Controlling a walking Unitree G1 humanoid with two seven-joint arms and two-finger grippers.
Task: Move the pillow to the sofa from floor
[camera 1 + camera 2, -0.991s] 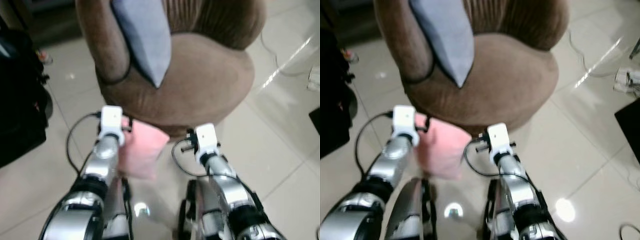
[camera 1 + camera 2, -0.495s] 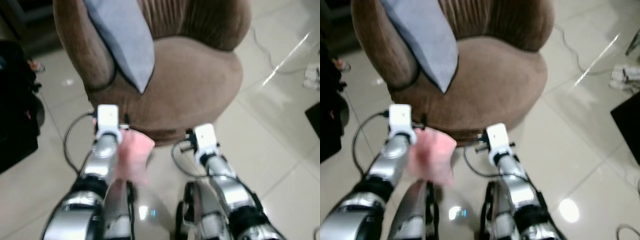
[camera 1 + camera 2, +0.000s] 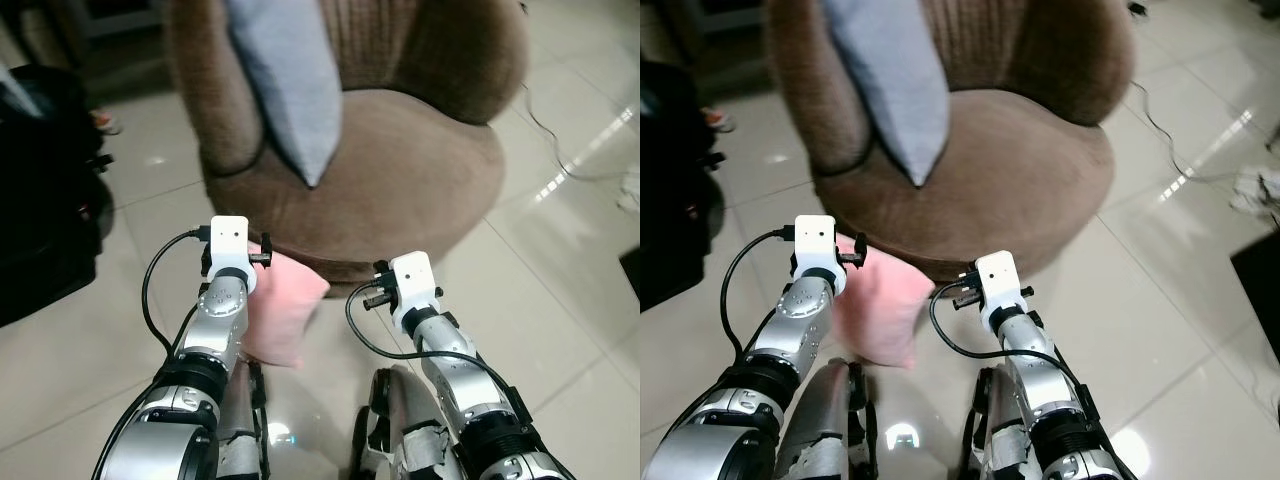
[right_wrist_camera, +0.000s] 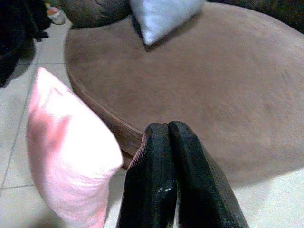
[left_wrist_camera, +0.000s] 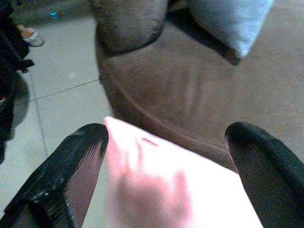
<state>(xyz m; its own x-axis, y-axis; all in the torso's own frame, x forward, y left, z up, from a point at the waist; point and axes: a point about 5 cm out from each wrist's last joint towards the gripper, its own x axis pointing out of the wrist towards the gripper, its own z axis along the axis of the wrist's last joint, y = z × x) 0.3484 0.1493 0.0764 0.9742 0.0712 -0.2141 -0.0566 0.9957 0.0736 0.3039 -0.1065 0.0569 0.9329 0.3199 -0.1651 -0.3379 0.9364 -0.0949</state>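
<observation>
- Sofa (image 3: 400, 160): round brown seat, far centre. On it 1 grey-blue cushion (image 3: 290, 80), leaning vs the left armrest; rest of the seat is bare brown fabric.
- Pillows/cushions we count: 2 total – 1 pink pillow (image 3: 285, 310), 1 grey-blue cushion.
- Pink pillow: off the sofa, lying on the tiled floor (image 3: 560, 260), just near of the sofa's front edge, beside our left arm.
- Left gripper (image 5: 171, 190): fingers (image 5: 71, 171) spread wide, short of the pink pillow; wrist view shows the pillow beyond them, so we take it as not held.
- Right gripper (image 4: 168, 175): 2 black fingers pressed together, nothing betw. them; it's pointed at the sofa's front edge, pink pillow to its left.
- Arms: 2 silver, each w/ a white camera block at the wrist.
- Black bag-like mass (image 3: 45, 190) on the floor, far left; can't tell what's in it.
- 1 thin cable (image 3: 560, 150) on the tiles, far right.
</observation>
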